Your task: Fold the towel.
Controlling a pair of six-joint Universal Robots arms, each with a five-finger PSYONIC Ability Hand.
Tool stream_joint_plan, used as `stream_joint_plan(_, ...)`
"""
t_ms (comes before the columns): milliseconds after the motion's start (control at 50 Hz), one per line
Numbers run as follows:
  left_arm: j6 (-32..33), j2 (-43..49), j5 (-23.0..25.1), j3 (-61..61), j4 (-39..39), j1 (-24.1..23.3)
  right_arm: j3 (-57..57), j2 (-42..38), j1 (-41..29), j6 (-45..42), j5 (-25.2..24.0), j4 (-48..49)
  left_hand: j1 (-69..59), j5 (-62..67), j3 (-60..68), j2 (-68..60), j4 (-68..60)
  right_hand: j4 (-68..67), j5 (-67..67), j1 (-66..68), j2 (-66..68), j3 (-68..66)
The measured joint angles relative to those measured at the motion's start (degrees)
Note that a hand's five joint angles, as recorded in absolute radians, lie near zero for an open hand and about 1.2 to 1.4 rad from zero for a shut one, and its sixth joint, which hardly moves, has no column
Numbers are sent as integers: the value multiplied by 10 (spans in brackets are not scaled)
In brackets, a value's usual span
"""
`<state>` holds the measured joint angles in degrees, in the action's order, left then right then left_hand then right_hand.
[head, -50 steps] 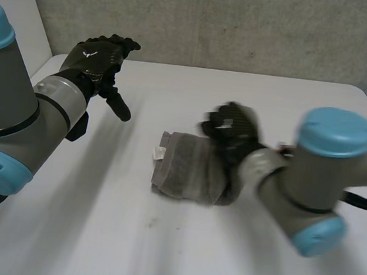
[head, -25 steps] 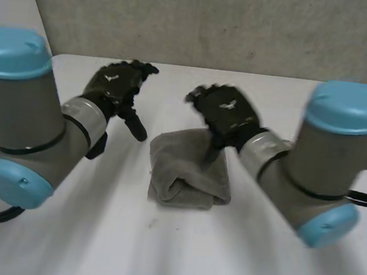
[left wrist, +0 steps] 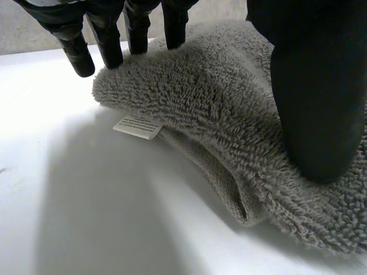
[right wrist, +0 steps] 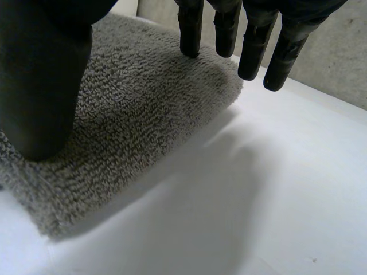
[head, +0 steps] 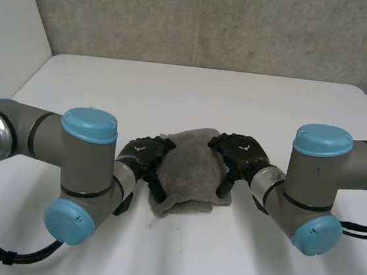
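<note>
The robot's left hand [head: 142, 159] rests on the left edge of a folded grey terry towel [head: 189, 173], fingers straight and gripping nothing. In the left wrist view its fingertips [left wrist: 109, 43] stand at the towel's [left wrist: 195, 97] far left corner while the thumb lies flat on the pile. The right hand [head: 241, 156] mirrors it on the right edge, also unclenched. In the right wrist view one fingertip [right wrist: 191, 34] touches the far edge of the towel [right wrist: 132, 109], the rest hang just past the corner above bare table, and the thumb presses on top.

Between the two hands the towel humps up in the middle. Its near edge lies on the white table [head: 195, 92], and a small white label [left wrist: 137, 126] sticks out from under the left fold.

The towel sits near the table's centre. Bare white surface runs from it to the far edge, which meets a grey concrete wall [head: 203, 20], and more lies open on the near side between the two arms.
</note>
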<state>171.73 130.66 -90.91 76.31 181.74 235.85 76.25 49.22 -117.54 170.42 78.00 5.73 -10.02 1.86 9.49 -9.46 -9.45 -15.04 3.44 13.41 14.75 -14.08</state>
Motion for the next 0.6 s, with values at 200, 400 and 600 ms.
stream_joint_plan(200,0,-122,-1,-12,-10,6,-2,107,5,-16,29,-24,0,0,0,0,0,0,0,0,0,0)
stream_joint_plan(400,12,-300,-7,-58,-134,55,-13,284,46,-14,88,-93,0,0,0,0,0,0,0,0,0,0)
stream_joint_plan(600,57,-372,-10,-81,-255,86,-34,339,79,-9,95,-167,0,0,0,0,0,0,0,0,0,0)
